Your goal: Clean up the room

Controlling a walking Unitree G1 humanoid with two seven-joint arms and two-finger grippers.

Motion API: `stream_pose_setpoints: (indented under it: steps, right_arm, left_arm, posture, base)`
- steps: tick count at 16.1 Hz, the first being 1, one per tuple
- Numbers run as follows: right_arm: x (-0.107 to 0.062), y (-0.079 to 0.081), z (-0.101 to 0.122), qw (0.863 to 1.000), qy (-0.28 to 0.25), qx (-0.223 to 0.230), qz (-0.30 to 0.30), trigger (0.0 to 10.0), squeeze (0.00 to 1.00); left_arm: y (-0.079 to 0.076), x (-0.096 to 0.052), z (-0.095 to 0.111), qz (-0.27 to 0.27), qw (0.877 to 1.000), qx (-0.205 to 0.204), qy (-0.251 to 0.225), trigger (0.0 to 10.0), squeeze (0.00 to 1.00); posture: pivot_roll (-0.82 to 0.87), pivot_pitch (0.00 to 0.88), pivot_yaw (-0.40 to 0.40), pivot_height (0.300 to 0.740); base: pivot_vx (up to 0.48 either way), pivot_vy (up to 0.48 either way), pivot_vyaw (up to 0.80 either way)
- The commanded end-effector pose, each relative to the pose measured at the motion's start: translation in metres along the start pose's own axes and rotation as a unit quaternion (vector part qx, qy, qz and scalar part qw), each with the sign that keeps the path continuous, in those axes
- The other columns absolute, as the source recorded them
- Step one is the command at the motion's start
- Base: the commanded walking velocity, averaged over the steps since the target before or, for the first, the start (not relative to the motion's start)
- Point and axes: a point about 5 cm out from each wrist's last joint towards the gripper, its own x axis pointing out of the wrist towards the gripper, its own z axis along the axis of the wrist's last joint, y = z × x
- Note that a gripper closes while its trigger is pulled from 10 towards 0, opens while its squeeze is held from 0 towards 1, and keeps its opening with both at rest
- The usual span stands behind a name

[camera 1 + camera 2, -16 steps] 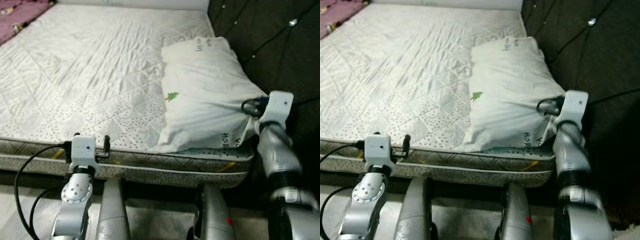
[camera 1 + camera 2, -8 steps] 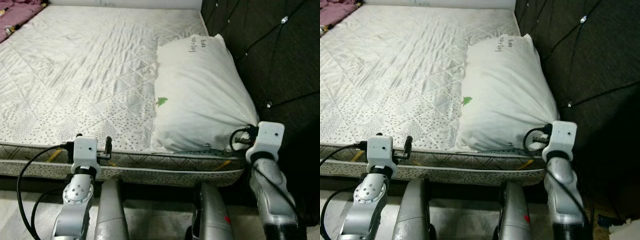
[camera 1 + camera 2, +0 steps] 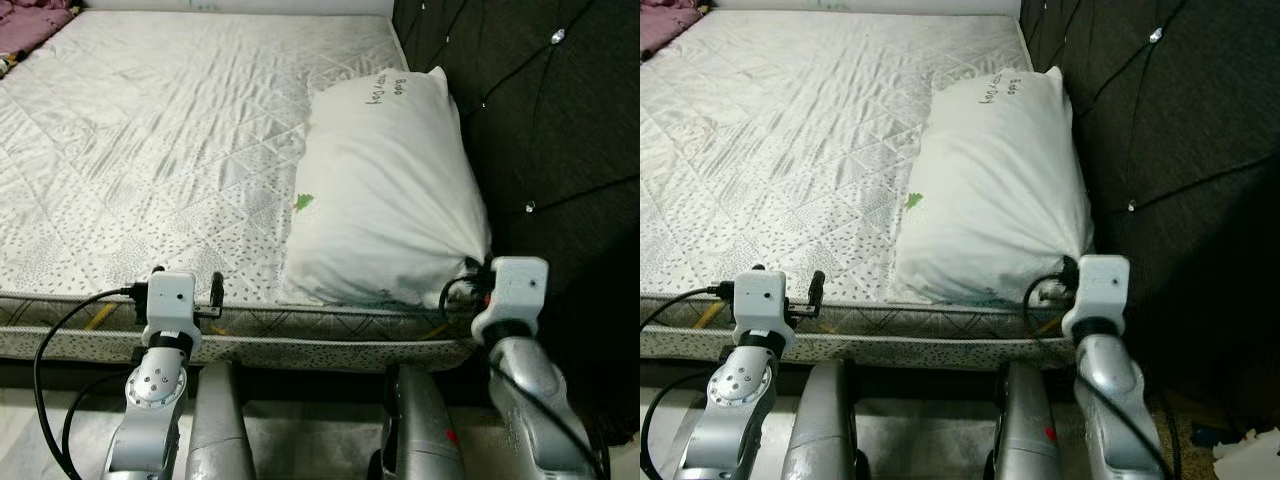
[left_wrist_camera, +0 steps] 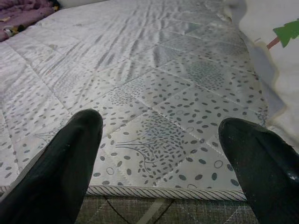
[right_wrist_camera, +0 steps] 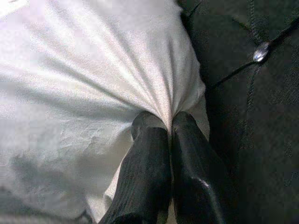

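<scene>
On quilted mattress (image 3: 180,130), pillow (image 3: 385,200), dark headboard (image 3: 530,110)

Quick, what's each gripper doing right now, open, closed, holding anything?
Left gripper: open, holding nothing, at the near edge of the mattress.
Right gripper: closed, pinching a corner of the white pillow.

Compared with a second ago, pillow (image 3: 385,200) now pulled closer to the mattress's (image 3: 150,150) near edge and bunched up taller, its near right corner gathered into tight folds. Right gripper (image 5: 168,128), pinched on that corner, now lower and nearer the mattress's near right corner, beside the dark headboard (image 3: 530,120). Pillow's printed end turned more upright toward the far edge.
</scene>
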Motion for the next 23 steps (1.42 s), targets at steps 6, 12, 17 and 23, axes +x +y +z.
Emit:
stream_pose_setpoints:
  steps: [6, 12, 17, 23]
  right_arm:
    - [0.03, -0.021, 0.015, 0.999, -0.017, -0.017, -0.025, 0.0, 0.0]
    - [0.084, -0.06, 0.063, 0.993, -0.071, -0.019, -0.096, 0.0, 0.0]
    - [0.074, -0.032, 0.023, 0.999, -0.003, -0.003, -0.054, 10.0, 0.89]
    - [0.071, -0.029, 0.006, 0.996, 0.047, 0.005, -0.074, 10.0, 1.0]
  left_arm:
    - [0.002, 0.004, 0.002, -0.002, 1.0, 0.007, -0.002, 10.0, 0.0]
    - [0.005, 0.003, 0.003, 0.011, 1.0, 0.007, -0.005, 10.0, 0.0]
    - [0.004, 0.009, 0.009, 0.009, 1.0, -0.023, -0.014, 10.0, 0.0]
    - [0.007, 0.038, 0.038, 0.019, 0.998, -0.031, -0.058, 10.0, 0.0]
  posture:
    - [0.04, 0.0, 0.004, 0.532]
    - [0.06, 0.0, -0.015, 0.532]
    - [0.05, 0.0, -0.015, 0.532]
    - [0.02, 0.0, -0.01, 0.532]
  base:
    - [0.0, 0.0, 0.0]
    - [0.0, 0.0, 0.0]
    - [0.0, 0.0, 0.0]
    - [0.0, 0.0, 0.0]
